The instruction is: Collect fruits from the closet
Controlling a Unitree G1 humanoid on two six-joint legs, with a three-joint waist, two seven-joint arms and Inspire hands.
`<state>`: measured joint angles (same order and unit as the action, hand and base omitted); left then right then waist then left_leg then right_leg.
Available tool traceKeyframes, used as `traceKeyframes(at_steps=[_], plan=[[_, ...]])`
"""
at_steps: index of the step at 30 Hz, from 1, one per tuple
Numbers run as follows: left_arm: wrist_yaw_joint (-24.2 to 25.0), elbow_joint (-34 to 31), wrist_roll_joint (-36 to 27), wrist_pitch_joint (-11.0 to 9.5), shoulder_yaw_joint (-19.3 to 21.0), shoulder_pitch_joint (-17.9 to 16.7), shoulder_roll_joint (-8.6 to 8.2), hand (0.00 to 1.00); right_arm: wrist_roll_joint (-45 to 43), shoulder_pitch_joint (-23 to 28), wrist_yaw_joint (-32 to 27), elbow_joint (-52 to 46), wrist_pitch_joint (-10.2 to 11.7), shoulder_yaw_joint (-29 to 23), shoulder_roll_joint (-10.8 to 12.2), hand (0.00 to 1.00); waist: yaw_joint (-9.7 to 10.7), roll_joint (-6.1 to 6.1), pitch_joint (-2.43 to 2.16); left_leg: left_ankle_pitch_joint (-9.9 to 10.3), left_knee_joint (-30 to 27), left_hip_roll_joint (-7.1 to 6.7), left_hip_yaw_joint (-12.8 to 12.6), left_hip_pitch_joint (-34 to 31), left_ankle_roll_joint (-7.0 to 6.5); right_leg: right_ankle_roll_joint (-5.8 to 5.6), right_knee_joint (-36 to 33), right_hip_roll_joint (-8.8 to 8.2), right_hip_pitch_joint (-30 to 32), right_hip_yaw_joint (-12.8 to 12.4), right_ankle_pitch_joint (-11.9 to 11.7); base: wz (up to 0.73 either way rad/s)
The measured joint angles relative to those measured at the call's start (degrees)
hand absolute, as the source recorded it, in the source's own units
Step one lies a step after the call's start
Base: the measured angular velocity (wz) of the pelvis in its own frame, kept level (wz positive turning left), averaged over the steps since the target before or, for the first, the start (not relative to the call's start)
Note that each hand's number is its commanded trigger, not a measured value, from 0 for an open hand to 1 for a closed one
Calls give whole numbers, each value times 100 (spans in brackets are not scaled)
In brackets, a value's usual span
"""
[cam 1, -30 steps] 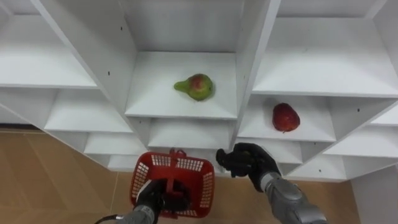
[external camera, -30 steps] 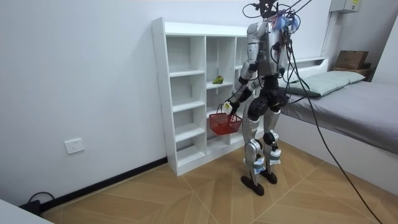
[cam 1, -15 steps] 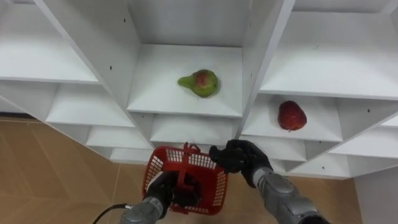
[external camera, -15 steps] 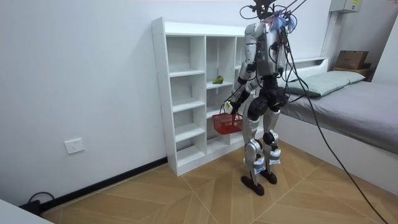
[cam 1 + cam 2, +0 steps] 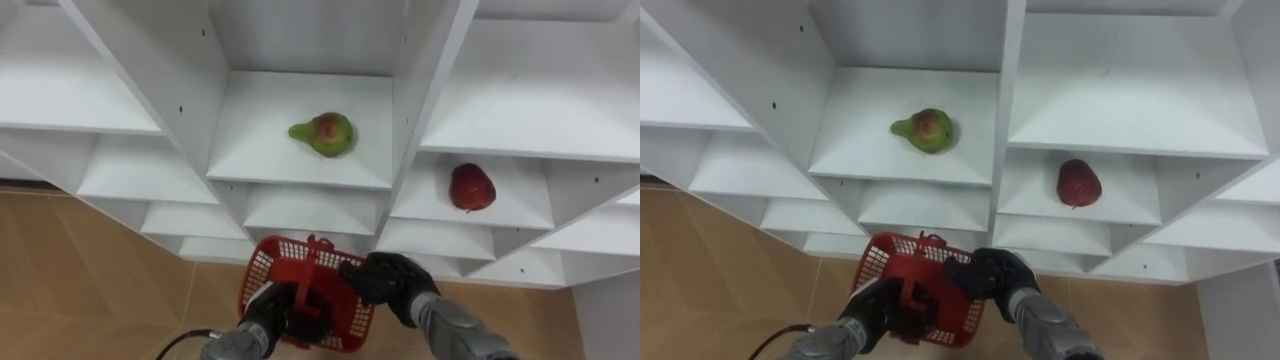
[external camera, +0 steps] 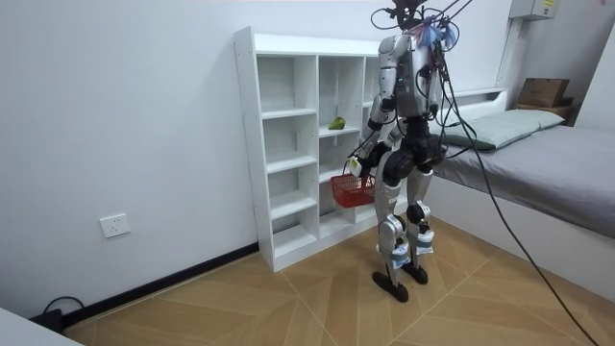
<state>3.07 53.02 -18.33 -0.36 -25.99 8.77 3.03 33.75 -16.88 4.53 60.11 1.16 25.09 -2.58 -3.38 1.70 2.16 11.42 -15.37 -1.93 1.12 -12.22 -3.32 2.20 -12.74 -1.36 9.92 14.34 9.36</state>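
A green pear with a red blush lies on a middle shelf of the white closet. A red fruit sits one shelf lower in the compartment to the right. Below them hangs a red plastic basket; my left hand is shut on its handle. My right hand has its fingers curled and rests against the basket's right rim; I see nothing in it. In the room view I stand facing the closet with the basket at hip height and the pear level with my elbow.
The closet's upright dividers and shelf edges stand close in front of both hands. Wooden floor lies below. A bed stands behind me at the room view's right, and a wall socket is at the left.
The basket has shifted right toward my right hand. My right hand has come down onto the basket's right rim. The fruits have not moved.
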Motion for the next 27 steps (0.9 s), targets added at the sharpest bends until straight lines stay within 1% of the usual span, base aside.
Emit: traceKeyframes(at_steps=[8,13,18,23,27], plan=[[0,-16,-2,-11,-15,9,-36,100,-4,1,284,184,0,79,35,100,-4,0,0,0,-3,0,-19,-25,-1,0,-7,-2,35,-6,0,0],[29,-28,-14,-13,-130,10,-52,100,-6,0,286,195,0,77,37,100,0,0,-1,-1,-3,1,-19,-19,-1,0,-8,-2,34,-7,0,0],[84,-86,-16,-12,-128,10,-104,100,-8,-6,285,193,0,72,67,100,-10,-3,-2,-1,-3,3,-6,-12,-1,0,-16,-2,27,-8,0,0],[209,-144,-21,-12,-129,34,-113,100,-9,-48,285,193,-1,73,88,100,-22,-2,-2,-1,-17,3,-19,-17,-1,0,-26,-3,28,-6,0,0],[217,-144,-21,-12,-129,40,-111,100,-10,-52,291,195,-1,75,112,100,-23,-1,-2,-1,-26,3,-19,-19,-1,2,-28,-3,27,-7,-1,0]])
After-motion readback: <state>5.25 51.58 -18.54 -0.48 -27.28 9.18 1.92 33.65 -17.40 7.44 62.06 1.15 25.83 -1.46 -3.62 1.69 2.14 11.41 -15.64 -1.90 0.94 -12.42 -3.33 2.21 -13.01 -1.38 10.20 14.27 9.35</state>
